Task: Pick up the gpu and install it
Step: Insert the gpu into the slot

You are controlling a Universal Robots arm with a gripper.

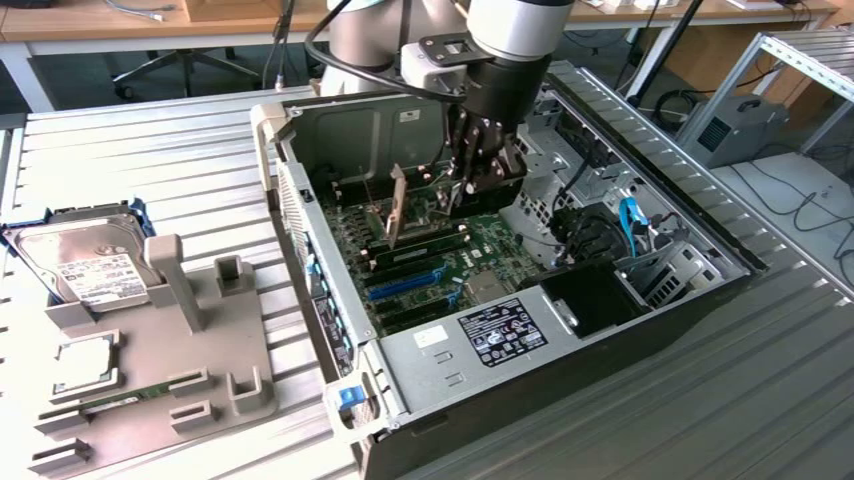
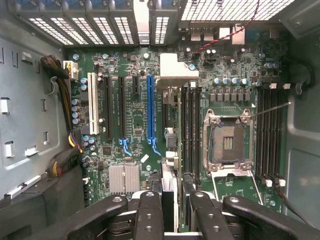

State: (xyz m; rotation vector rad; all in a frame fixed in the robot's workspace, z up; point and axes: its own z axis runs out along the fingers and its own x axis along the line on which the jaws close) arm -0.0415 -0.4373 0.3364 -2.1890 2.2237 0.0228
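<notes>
Dark gpu (image 2: 170,165) edge-on between gripper (image 2: 176,215) fingers

An open computer case (image 1: 694,300) lies on the ribbed tabletop (image 1: 147,150), its green motherboard (image 1: 441,265) exposed. At the exterior view's left, a grey holder (image 1: 174,380) carries a silver hard drive (image 1: 87,265) and a memory stick (image 1: 127,402).

The case (image 1: 534,330) is dull grey sheet metal, perforated along its left wall. The motherboard (image 2: 135,125) is matt green, with glossy blue and black plastic slots. The gripper (image 2: 172,220) has matt black fingers. The table (image 1: 160,150) is ribbed brushed metal. On the left, the drive (image 1: 83,262) is shiny metal with a paper label, and the holder (image 1: 174,380) is matt grey plastic.
</notes>
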